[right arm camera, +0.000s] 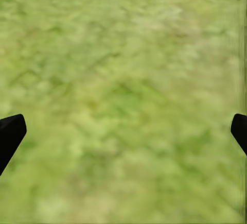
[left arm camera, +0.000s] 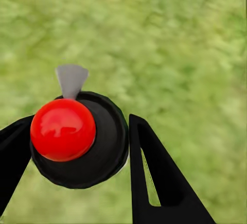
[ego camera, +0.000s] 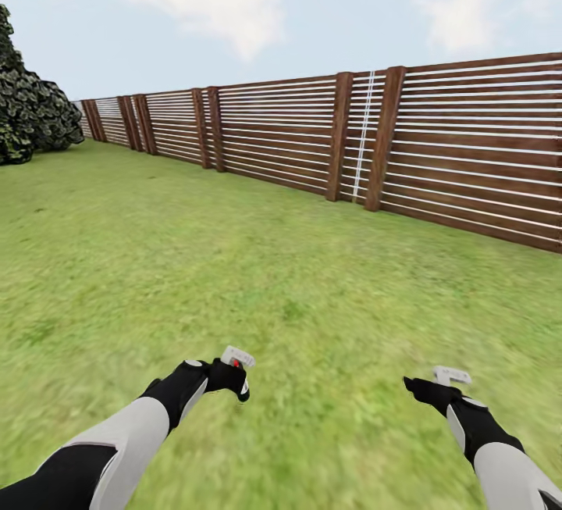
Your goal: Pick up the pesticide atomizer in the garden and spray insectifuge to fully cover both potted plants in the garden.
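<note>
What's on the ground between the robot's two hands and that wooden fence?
Just lawn: the head view shows bare grass from the left gripper and right gripper up to the fence.

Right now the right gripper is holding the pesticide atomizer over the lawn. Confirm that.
Wrong arm. The left gripper holds the pesticide atomizer over the lawn, as the left wrist view shows; the right gripper is open with only grass between its fingers.

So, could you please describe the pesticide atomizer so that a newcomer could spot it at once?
Start from the brown slatted fence and come down across the lawn to the robot's two arms. The pesticide atomizer sits between the fingers of the left gripper. Its round dark head with a shiny red dot sets it apart; the right gripper holds nothing.
</note>
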